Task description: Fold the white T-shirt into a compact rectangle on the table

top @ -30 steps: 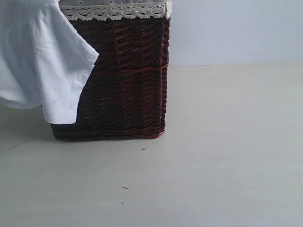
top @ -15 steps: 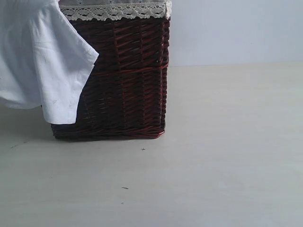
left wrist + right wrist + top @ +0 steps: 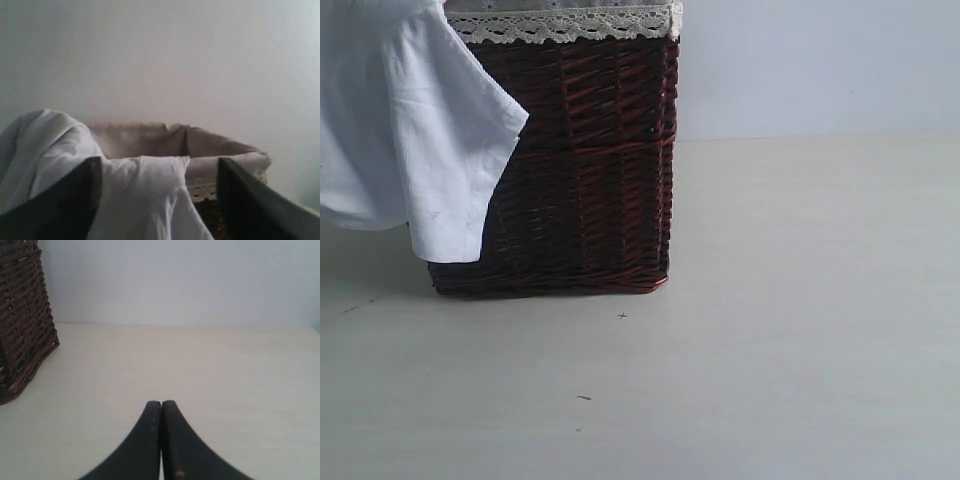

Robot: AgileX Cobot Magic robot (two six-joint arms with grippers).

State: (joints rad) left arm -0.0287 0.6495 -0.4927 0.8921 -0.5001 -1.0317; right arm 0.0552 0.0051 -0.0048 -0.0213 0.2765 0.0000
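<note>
White T-shirt is draping limp over the basket at nine o'clock; my left gripper is rising and opening at its top fold, probably the best hold; right gripper is sitting pressed together.

This looks like a robot test space set up with household laundry props. A broad, matte cream counter runs back to a bare pale blue-grey wall. On it stands a dark red-brown wicker basket with white lace trim and a beige cloth lining. A white T-shirt is draped over its rim. The black left pincer and right pincer mark it as a robot's bench.
</note>
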